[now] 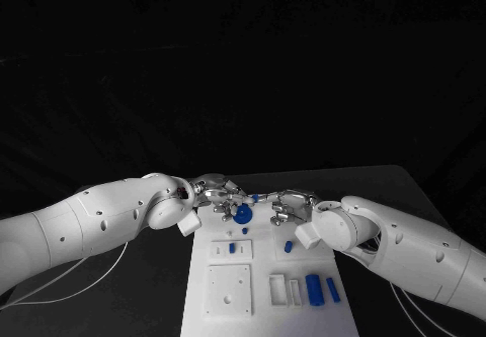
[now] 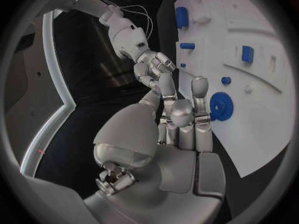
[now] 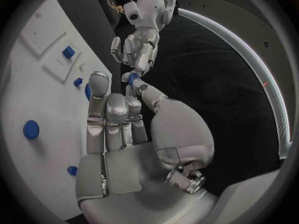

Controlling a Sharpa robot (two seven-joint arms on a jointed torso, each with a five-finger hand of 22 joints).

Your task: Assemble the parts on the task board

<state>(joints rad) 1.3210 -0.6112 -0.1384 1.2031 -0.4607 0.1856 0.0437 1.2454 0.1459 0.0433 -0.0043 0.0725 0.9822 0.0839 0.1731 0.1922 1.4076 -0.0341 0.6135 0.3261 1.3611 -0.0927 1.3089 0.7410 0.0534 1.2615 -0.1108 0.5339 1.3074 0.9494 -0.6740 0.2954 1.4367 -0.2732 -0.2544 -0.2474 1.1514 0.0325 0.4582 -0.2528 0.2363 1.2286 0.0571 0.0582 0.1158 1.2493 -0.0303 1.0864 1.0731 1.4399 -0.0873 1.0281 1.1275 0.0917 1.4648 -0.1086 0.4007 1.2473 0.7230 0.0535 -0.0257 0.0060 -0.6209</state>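
Note:
My left hand (image 1: 218, 193) and right hand (image 1: 289, 205) meet fingertip to fingertip over the far end of the white task board (image 1: 263, 316). Between them is a small blue part (image 1: 255, 198). In the right wrist view the right hand (image 3: 118, 119) pinches this small blue part (image 3: 132, 78) between thumb and a finger, and the left hand (image 3: 134, 47) touches it from the other side. In the left wrist view my left hand (image 2: 181, 129) has thumb and finger closed at the same spot, against the right hand (image 2: 152, 67). A blue gear (image 1: 243, 214) lies on the board just below.
On the board lie two small blue pieces (image 1: 232, 247) (image 1: 289, 246), two blue cylinders (image 1: 314, 289) (image 1: 333, 289), a square white plate (image 1: 229, 289) and narrow slots (image 1: 277, 289). Black table surrounds the board.

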